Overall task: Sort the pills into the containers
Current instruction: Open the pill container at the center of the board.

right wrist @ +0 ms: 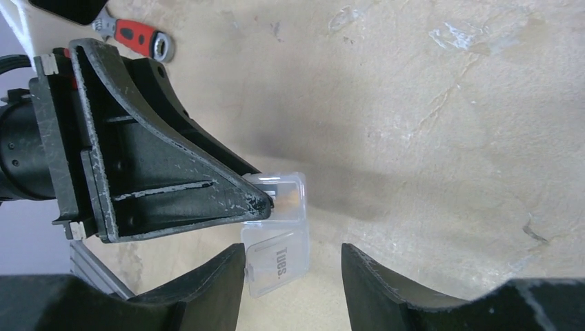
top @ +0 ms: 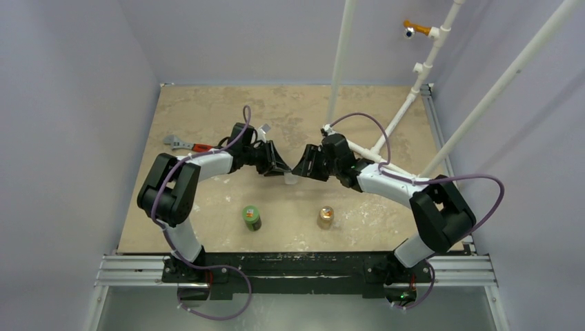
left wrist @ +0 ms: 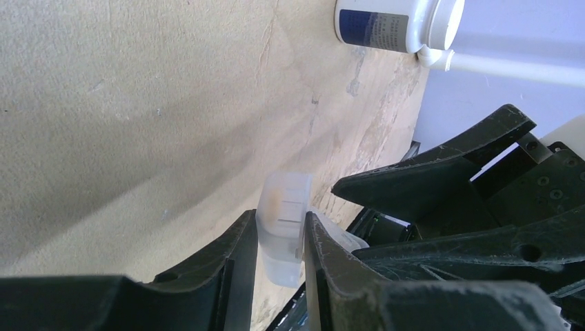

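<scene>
Beige, stained worktop (top: 207, 117) inside lilac walls. At centre, left pincer (left wrist: 281, 219) clamped on the clear case (right wrist: 283, 200); right pincer (right wrist: 293, 258) facing it, jaws apart either side of the open lid marked "Tues". Nearer the bases, green bottle (top: 251, 218) and amber bottle (top: 325, 216), upright, well apart. Inside the case, faint orange tint, possibly pills (right wrist: 293, 196), too blurred to confirm.

The mottled tan tabletop (top: 207, 110) carries a green pill bottle (top: 251, 218), an amber pill bottle (top: 325, 216) and a red-handled metal wrench (top: 185, 145).
</scene>
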{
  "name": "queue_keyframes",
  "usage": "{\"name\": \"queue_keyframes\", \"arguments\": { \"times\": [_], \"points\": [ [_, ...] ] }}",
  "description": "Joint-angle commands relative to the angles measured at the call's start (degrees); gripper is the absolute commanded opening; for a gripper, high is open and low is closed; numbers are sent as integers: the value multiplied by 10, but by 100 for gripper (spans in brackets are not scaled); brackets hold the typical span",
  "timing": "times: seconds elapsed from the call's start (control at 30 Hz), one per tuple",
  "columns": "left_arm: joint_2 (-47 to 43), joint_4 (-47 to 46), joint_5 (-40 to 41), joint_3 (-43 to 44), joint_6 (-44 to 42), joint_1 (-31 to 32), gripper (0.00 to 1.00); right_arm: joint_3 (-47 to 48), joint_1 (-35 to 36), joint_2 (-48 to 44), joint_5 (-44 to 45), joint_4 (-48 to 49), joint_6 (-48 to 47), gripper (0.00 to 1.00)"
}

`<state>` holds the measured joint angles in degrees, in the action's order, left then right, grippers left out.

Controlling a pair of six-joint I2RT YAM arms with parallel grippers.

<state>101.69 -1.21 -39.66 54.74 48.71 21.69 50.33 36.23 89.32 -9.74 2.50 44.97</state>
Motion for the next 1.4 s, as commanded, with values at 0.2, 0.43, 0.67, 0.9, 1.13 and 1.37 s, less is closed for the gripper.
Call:
{"name": "queue_keyframes", "arguments": {
  "times": [0.2,0.43,0.67,0.9,1.13,1.37],
  "points": [
    [-11,-5,-3,6,-14,-5,0,2,-2,-26,54,-47,-18,35],
    [-9,-5,-6,7,-14,-6,0,-1,-2,-33,62,-49,-19,15],
    [-3,-35,-19,1,2,-6,0,-8,-3,-28,45,-31,-15,2],
    [3,-14,3,11,-14,-5,19,-5,-2,-45,61,-46,-27,0],
    [3,8,24,23,-35,-3,48,-1,-2,-38,57,-42,-33,0],
    [-17,68,69,35,-64,2,66,1,-2,-20,60,-37,-34,0]
  ]
}}
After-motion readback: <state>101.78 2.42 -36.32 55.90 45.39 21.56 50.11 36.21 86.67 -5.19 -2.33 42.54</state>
